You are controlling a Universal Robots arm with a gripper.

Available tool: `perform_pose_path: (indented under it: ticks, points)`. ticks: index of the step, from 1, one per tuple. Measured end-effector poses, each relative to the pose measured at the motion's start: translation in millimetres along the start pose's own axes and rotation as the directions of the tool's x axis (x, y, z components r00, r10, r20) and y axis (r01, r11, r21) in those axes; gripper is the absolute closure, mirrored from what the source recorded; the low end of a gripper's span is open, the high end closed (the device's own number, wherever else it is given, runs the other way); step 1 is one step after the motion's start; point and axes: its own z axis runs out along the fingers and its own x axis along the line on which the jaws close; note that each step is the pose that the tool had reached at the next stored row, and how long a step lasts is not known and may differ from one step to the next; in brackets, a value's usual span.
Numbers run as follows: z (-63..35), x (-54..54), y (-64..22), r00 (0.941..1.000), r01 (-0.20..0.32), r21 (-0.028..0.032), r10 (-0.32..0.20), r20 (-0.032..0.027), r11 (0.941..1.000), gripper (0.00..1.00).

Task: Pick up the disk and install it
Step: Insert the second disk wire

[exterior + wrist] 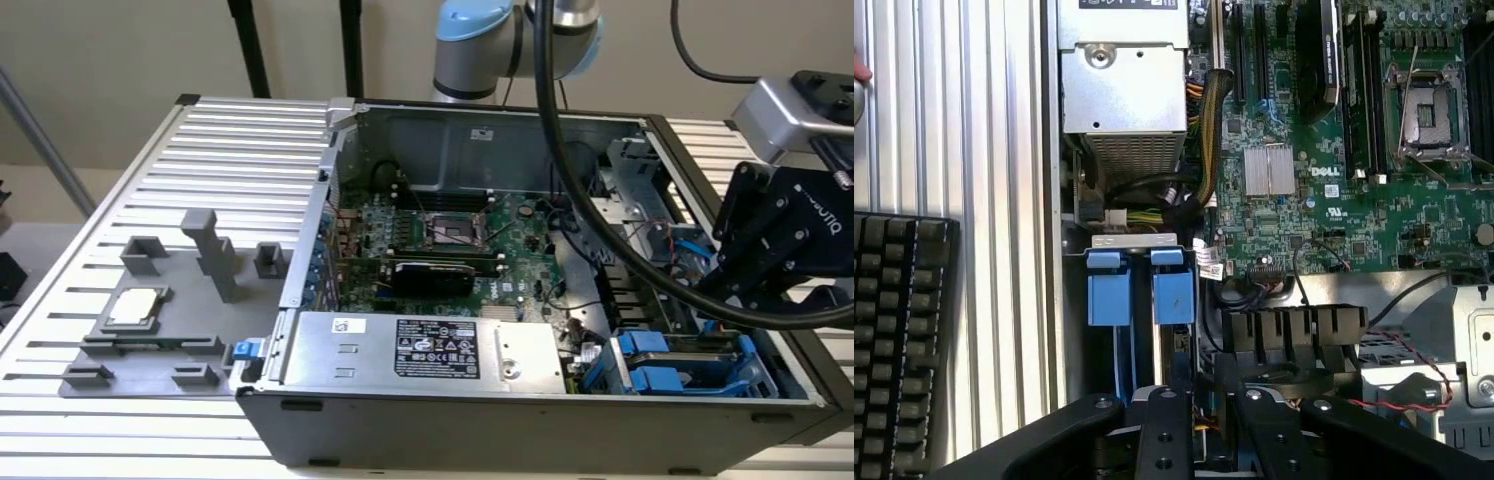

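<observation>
Gripping: nothing seen held by the gripper (1202, 388); jaws parted.
Disk: cannot be told for sure; possibly seated among the blue brackets (1131, 298) of the computer case (441, 433).
Handling: probably rigid, fairly dense, shock-sensitive; smooth metal may slip.
Hold: best taken squarely by the frame's sides, connectors avoided.
</observation>
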Motion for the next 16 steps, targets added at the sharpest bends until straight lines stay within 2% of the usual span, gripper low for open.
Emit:
perform_pose_path:
  ticks: [4, 6, 8, 12, 14, 16]
  points:
    - [0.2, -2.3, 0.0, 1.0000, 0.000, 0.0000, 0.000, -0.0011, 1.0000, 0.00]
    - [0.4, -3.6, -0.1, 1.0000, 0.000, 0.0003, 0.000, -0.0041, 1.0000, 0.00]
    - [0.8, -4.5, -0.3, 1.0000, -0.001, 0.0007, 0.001, -0.0097, 1.0000, 0.00]
    - [3.1, -4.9, -0.7, 0.9996, -0.003, 0.0019, 0.003, -0.0275, 1.0000, 0.00]
    - [4.5, -5.4, -1.0, 0.9995, -0.003, 0.0024, 0.003, -0.0326, 1.0000, 0.00]
    - [5.2, -6.4, -1.7, 0.9994, -0.003, 0.0025, 0.003, -0.0343, 1.0000, 0.00]
